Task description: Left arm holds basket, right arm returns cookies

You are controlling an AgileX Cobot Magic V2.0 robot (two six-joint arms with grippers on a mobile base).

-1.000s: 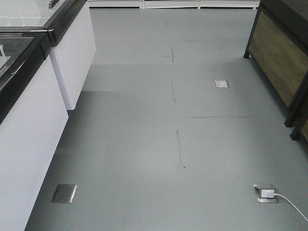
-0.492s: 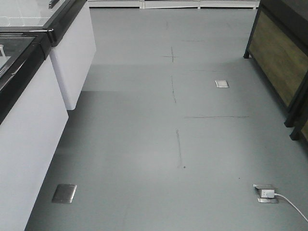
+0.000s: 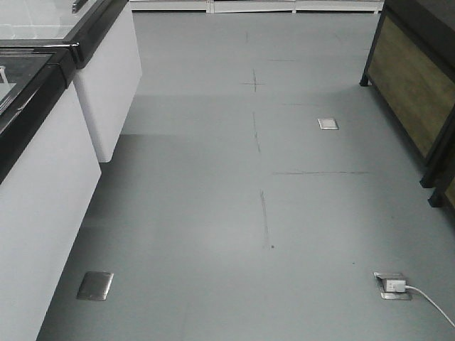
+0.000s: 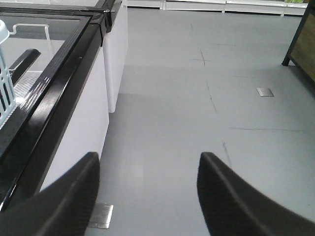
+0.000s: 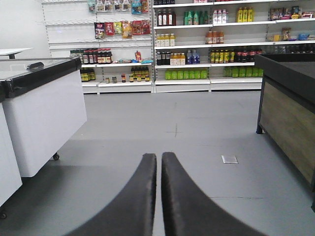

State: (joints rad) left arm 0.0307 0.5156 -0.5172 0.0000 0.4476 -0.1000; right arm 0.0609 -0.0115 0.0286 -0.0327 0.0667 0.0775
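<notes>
In the left wrist view, my left gripper [image 4: 148,156] is open over bare grey floor, with nothing between its black fingers. A strip of the light blue slotted basket [image 4: 6,81] shows at that view's far left edge, on top of the freezer; the gripper is well apart from it. My right gripper [image 5: 158,155] is shut, its two fingers almost touching with nothing between them, and points down the aisle. The cookies are out of view. Neither arm appears in the front view.
White chest freezers with black rims [image 3: 43,185] line the left side. A wooden-panelled stand [image 3: 412,85] is at the right. A floor socket with a white plug and cable [image 3: 393,285] lies front right. Stocked shelves [image 5: 197,49] close the aisle's far end.
</notes>
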